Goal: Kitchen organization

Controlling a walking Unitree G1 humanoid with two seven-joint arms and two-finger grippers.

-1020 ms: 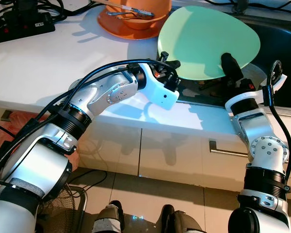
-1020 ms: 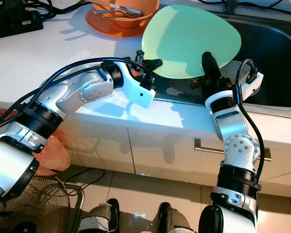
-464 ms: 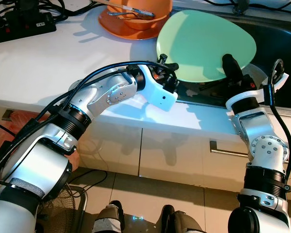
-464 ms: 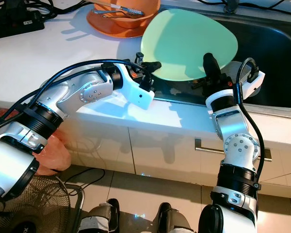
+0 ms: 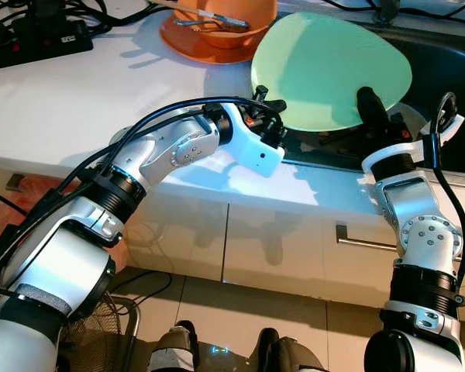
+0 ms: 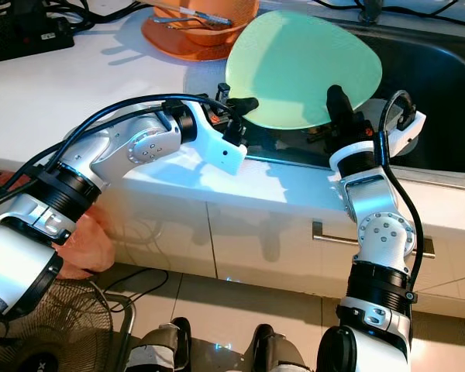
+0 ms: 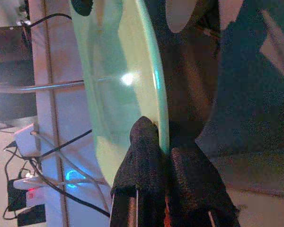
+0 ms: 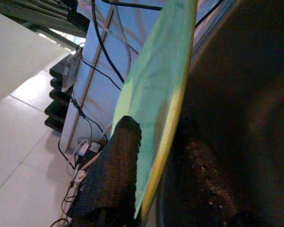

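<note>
over the white counter [image 5: 77, 101] and dark sink [image 6: 442, 93] we hold the green plate [image 5: 329, 66] up, left gripper [image 5: 270, 108] and right gripper [image 5: 370, 105] each pinching its rim, and it could slip and drop if one pinch loosens.

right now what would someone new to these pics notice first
A big green plate held up at the sink's edge, pinched on its rim by both hands: the left hand on its left side, the right hand on its near right. Behind it, an orange bowl with utensils sits on the white counter.
</note>
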